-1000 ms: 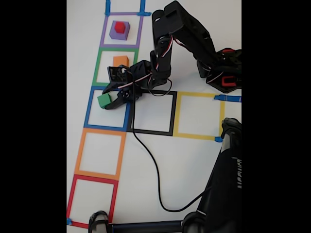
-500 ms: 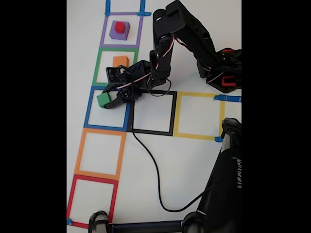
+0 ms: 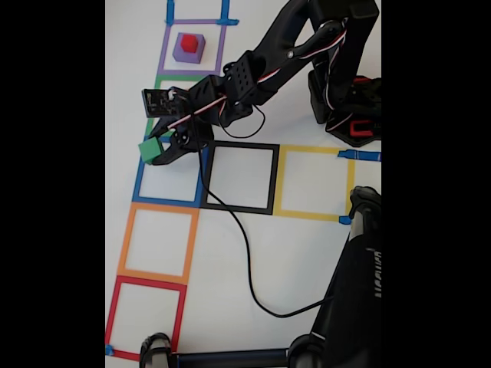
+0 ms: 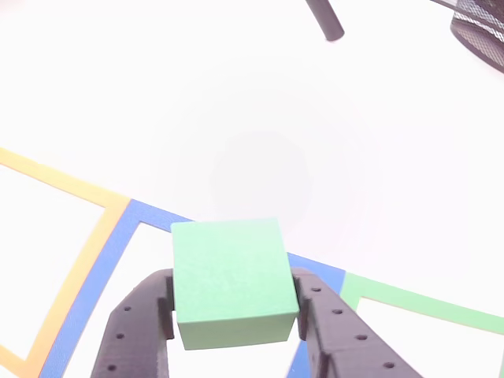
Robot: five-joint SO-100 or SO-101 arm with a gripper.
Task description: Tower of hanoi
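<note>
Fixed view: the tool is closed on the green cube, one finger on each side. The cube is held at the top-left corner of the blue tape square, approx. over the border with the green tape square. Whether the cube is clear of the white worktop cannot be told from this view.

Other view: the green cube is seen clamped between two dark perforated fingers. The tool is narrowed to cube width, both side faces in contact. Below and behind the cube, blue tape, orange tape and green tape are seen on the worktop.

Fixed view, rest of set: the red cube is stacked on the purple cube, inside the purple tape square at the top. The arm reaches from its base at upper right across to the left. A black tape square and a yellow tape square lie to the right of the blue one; an orange tape square and a red tape square lie below it. A black cable runs from the arm down across the worktop.
</note>
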